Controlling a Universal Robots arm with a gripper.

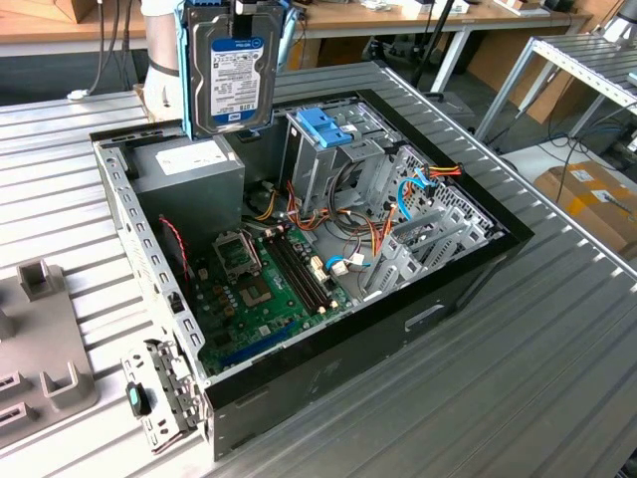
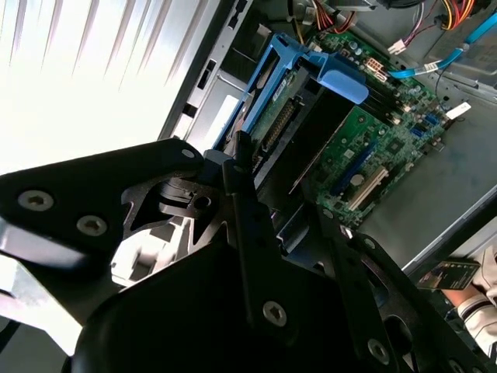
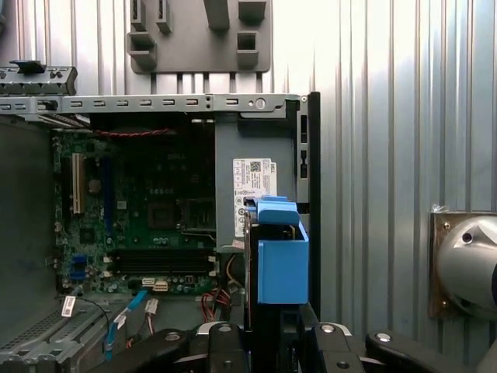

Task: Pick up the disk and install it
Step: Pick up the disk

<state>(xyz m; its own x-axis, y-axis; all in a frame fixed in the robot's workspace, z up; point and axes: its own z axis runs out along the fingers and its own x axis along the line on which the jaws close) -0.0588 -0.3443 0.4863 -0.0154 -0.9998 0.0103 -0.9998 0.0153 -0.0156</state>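
The disk is being held upright in the air with its label face turned toward the exterior view. It is hanging over the grey power supply box, at the corner of the open computer case. It is being carried by the gripper, whose jaws are closed on the disk's upper end, one finger to each side, so the lower end is being left unsupported. Because the grip is being applied at one end only, a slip or a swing of the disk is judged possible. A drop from this position would be expected to strike the power supply box or the motherboard beside it. The light blue side rails are being exposed along both long edges. Should they be presented tilted or off-line to the metal drive cage, jamming or a bent rail is considered likely. The cage is standing close beside the disk, and its blue latch is projecting above it, so a collision with the latch is being treated as a hazard. Loose orange and blue cables are lying just beside the cage, and these could be caught or pinched. The case's grey side wall is also being regarded as an obstacle to any low sideways travel.
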